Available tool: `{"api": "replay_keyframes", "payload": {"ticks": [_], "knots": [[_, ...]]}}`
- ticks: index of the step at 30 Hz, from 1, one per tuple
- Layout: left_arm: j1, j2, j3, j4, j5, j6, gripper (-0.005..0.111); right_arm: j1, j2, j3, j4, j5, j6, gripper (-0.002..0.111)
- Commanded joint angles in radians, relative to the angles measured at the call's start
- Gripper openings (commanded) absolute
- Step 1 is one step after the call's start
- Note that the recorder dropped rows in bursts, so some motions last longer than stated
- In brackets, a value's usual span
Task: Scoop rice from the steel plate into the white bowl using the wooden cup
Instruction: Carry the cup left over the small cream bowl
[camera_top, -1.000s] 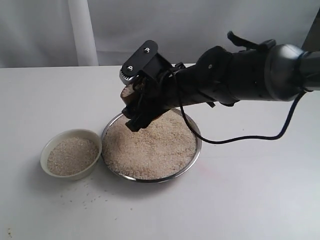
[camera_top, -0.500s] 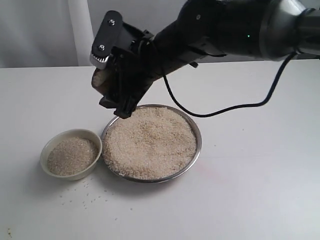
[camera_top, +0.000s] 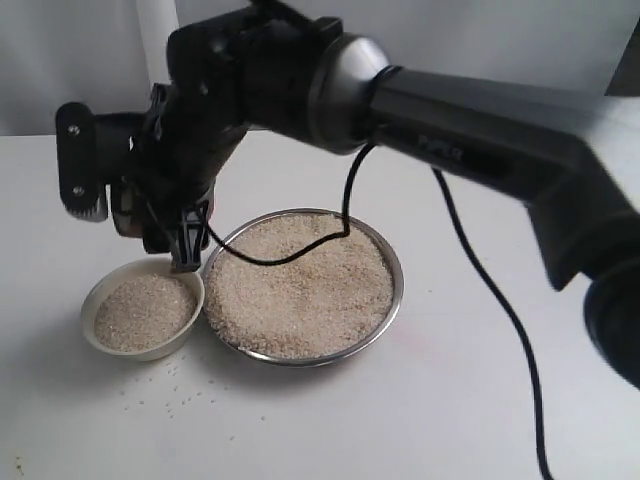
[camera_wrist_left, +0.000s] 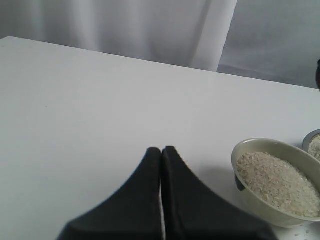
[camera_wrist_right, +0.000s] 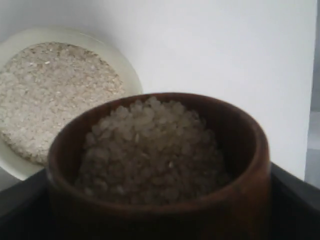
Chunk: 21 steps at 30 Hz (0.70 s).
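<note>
Your right gripper (camera_top: 138, 215) clamped on the small reddish-brown wooden cup (camera_wrist_right: 165, 205) full of pale raw rice (camera_wrist_right: 150, 145), above the edge of the cream-white ceramic bowl (camera_top: 97, 295), beside the wide shiny steel plate (camera_top: 397, 295), your left gripper (camera_wrist_left: 161, 156) pressed together.

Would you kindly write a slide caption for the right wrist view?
Wooden cup brimming with rice, gripped close to the rice-filled white bowl.

Bowl (camera_top: 150, 350) beside plate (camera_top: 398, 290) on the table (camera_top: 450, 400)
The bowl sits just left of the plate; rice (camera_top: 300, 285) lies in both, and a cup (camera_wrist_right: 150, 220) holding rice hangs above the bowl
</note>
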Motion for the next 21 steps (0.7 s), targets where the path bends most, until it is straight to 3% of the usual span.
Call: {"api": "replay_keyframes", "payload": {"ticks": [1, 14, 21], "knots": [[0.000, -0.002, -0.004, 0.003, -0.007, -0.001, 0.000, 0.044, 0.036, -0.011, -0.137, -0.001, 0.007, 0.000], [0.000, -0.002, -0.004, 0.003, -0.007, -0.001, 0.000, 0.118, 0.101, -0.011, -0.463, -0.075, 0.007, 0.000], [0.000, -0.002, -0.004, 0.003, -0.007, -0.001, 0.000, 0.128, 0.106, -0.011, -0.549, -0.121, 0.007, 0.000]]}}
